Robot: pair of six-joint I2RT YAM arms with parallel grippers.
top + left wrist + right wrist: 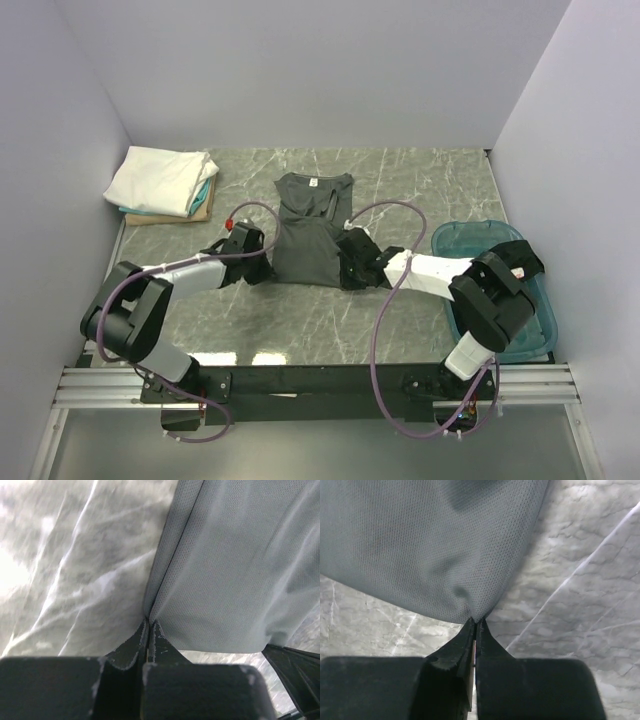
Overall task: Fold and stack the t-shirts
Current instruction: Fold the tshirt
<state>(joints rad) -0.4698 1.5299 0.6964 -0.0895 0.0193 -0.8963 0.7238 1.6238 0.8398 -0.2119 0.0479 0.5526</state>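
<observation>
Grey tee (240, 555): matt cloth, a fine pitted knit is noted. White tee (155, 178): soft matt cloth. Desk (420, 190): marble-patterned, smooth, a faint sheen is seen. Bin (465, 228): teal plastic, smooth, slightly glossy.

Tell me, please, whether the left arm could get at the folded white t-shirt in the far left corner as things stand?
Probably not yet: the left arm has its fingers shut on the grey t-shirt. Nothing lies between it and the white t-shirt, so after letting go the way looks free.
</observation>
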